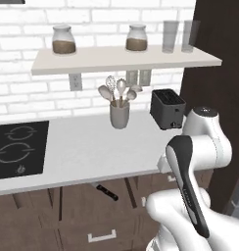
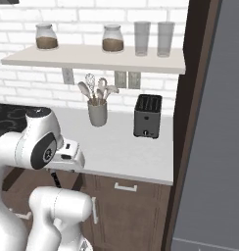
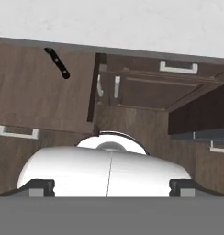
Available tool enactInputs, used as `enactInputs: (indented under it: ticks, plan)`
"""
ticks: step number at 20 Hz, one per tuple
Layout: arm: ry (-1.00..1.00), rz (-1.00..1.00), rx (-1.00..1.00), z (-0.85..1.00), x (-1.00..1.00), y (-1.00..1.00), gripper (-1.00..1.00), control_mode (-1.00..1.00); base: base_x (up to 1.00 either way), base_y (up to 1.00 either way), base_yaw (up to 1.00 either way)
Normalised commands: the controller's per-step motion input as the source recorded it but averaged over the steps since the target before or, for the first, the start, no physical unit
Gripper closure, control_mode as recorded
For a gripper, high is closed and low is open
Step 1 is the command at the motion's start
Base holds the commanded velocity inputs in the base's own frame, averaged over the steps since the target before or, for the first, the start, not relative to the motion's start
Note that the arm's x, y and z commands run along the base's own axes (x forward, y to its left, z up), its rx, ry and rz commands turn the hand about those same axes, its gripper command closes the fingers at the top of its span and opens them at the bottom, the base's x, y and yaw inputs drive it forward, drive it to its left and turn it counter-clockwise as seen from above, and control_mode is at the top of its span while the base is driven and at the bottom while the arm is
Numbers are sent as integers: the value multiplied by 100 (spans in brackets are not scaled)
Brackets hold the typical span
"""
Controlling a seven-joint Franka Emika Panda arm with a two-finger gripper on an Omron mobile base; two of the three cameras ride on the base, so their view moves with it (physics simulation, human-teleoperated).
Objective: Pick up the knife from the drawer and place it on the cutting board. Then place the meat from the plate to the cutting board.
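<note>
The drawer (image 1: 77, 198) under the counter stands pulled out, its white bar handle (image 1: 102, 237) at the front. The knife (image 1: 107, 192) lies slanted inside it, black handle and narrow blade; the hand view shows the knife (image 3: 57, 63) at upper left on the drawer's brown floor (image 3: 36, 96). My gripper (image 3: 109, 187) hangs open and empty, well above the drawer and to the right of the knife, its fingertips (image 3: 38, 187) wide apart. My hand (image 1: 164, 164) sits well above counter height. The cutting board, plate and meat are out of view.
On the white counter (image 1: 92, 147) stand a utensil cup (image 1: 119, 113) and a black toaster (image 1: 167, 109), with a cooktop (image 1: 18, 149) at left. A shelf (image 1: 121, 59) carries jars and glasses. A tall dark cabinet (image 2: 190, 122) bounds the right. Closed cabinet doors (image 3: 146, 92) lie right of the drawer.
</note>
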Motion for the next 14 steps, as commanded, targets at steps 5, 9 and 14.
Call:
enactInputs:
  ticks: [5,9,14]
  plan:
    - [0,0,0,0,0,0,-100,100,-69,1,7]
    - [0,0,0,0,0,0,-100,100,-71,0,24]
    - [0,0,0,0,0,0,-100,100,-32,-6,41]
